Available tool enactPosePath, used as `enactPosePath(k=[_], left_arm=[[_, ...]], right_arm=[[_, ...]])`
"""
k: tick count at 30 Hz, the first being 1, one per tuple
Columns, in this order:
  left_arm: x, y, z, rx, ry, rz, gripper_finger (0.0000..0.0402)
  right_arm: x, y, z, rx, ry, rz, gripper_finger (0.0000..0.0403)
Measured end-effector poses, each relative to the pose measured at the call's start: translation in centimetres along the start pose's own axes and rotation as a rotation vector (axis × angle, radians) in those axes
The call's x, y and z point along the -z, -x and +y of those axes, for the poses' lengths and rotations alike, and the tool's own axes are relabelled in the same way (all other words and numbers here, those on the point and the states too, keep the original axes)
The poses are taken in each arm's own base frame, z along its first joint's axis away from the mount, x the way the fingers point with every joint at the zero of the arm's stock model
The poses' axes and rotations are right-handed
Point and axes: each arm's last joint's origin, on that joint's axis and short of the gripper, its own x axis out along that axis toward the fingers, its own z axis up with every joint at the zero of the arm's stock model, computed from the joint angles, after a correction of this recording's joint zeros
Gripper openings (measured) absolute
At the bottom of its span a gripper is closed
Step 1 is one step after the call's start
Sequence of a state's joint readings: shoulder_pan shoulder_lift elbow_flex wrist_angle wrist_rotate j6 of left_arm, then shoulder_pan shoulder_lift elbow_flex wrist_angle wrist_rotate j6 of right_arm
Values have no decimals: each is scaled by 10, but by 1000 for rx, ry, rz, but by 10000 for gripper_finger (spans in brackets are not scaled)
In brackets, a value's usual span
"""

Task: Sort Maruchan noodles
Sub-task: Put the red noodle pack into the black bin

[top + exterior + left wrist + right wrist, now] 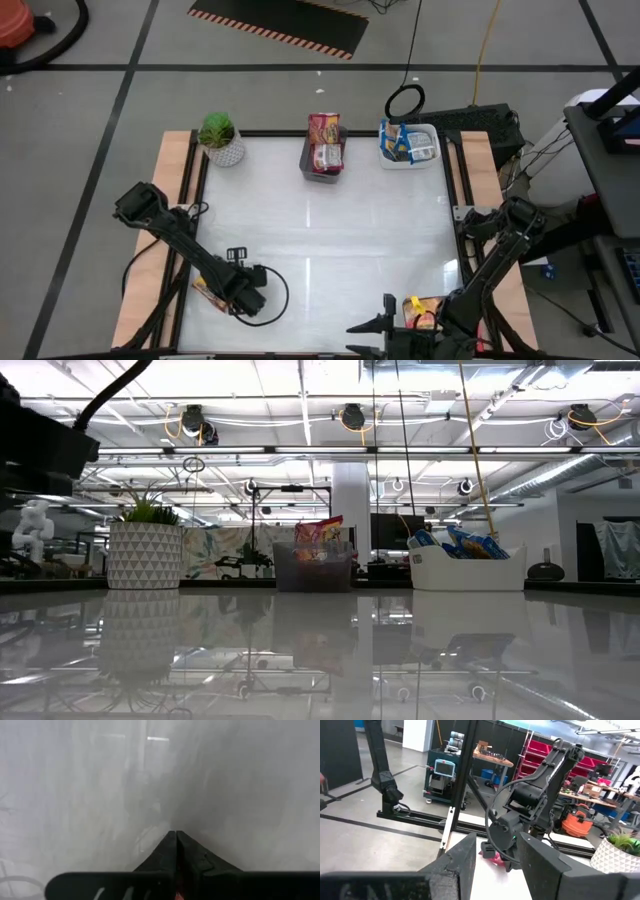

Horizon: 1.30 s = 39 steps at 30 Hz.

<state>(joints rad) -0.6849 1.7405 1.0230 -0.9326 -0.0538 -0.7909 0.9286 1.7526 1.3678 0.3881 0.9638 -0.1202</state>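
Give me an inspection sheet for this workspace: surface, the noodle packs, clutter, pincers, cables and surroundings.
Surface: glossy white table, middle bare, wooden side rails.
Job's things: red noodle packs in the grey tray at the far edge; blue packs in the white tray far right; one red pack at the near left edge under the left arm; one pack at the near right by the right arm.
Clutter: potted plant at the far left corner.
Pincers: left pincer shut, down at the red pack; whether it grips is not clear. Right pincer open, empty, near edge.
Cables: black loop by the left arm; coil behind the table.
Surroundings: workshop floor, striped mat.
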Motion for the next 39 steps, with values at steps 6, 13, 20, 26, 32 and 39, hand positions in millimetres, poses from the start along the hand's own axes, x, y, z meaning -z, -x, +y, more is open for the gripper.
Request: enactPosePath(k=[6, 13, 20, 26, 32, 39], left_arm=[[-4, 12, -1, -33, 1, -41, 5], [-14, 35, -5, -88, 2, -141, 4], [-29, 68, -11, -149, 29, -329, 4], [-39, 98, -11, -211, 55, -469, 4], [-49, 119, -4, -313, 57, -585, 3], [-66, 124, 16, -435, 62, -629, 3]], right_arm=[[-7, 4, -5, 1, -16, -9, 139], [-7, 4, -6, 0, -22, 0, 139], [-5, -2, -11, 32, -51, 11, 139], [1, -6, -16, 134, 0, 53, 139], [13, -15, -25, 166, 106, 138, 139], [23, -33, -45, 230, 123, 198, 139]])
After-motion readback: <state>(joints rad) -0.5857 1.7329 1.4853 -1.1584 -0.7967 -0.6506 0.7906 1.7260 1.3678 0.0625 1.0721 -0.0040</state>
